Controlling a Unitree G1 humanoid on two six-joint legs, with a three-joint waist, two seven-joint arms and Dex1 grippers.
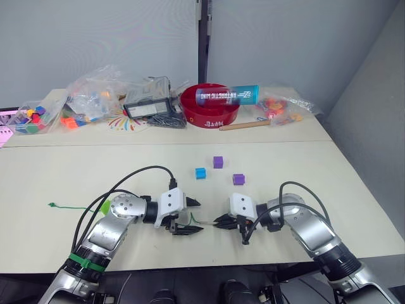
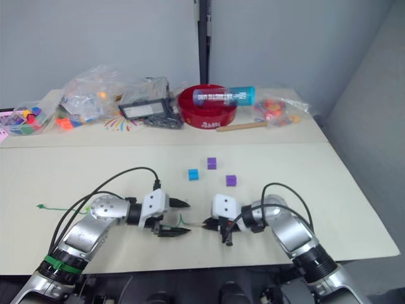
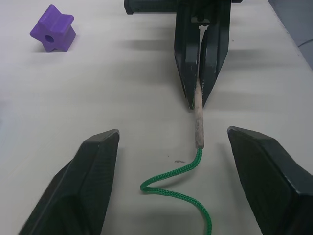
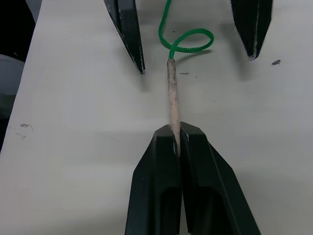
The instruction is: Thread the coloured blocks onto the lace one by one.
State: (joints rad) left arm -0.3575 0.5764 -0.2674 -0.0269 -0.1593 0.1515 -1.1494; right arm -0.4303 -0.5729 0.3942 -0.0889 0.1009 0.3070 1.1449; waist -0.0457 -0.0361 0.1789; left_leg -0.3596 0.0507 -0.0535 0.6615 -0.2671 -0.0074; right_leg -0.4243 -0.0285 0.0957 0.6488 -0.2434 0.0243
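— Two pale tables (image 1: 76, 171), pushed together edge to edge. Largest clutter along the far one?

— Clear plastic bags (image 1: 95, 95) of bright pieces at the left, a red bowl (image 1: 210, 107) near the middle with a blue tube (image 1: 226, 95) lying across its rim. Another bag (image 1: 281, 107) at the right, a wooden stick (image 1: 243, 125) in front of the bowl.

— And the arms on the near table?

— Facing each other, tips close. Left gripper (image 3: 171, 181) spread wide, holding nothing, one finger on either side of the green cord. Right gripper (image 4: 177, 134) clenched on the stiff pale tip (image 4: 172, 93) of the lace (image 3: 171, 178), tip pointing toward the left gripper.

— Rest of the lace?

— Curling once just behind the tip, then passing under the left arm; far end (image 1: 54, 204) lying well out to the left on the table.

— Blocks?

— Beyond the grippers, loose on the table: sky blue block (image 1: 200, 173) nearest the left one, a purple block (image 1: 218, 162) farther back, another purple block (image 1: 238, 179) to the right, star-edged with a hole through it. All three apart from each other and from the lace.
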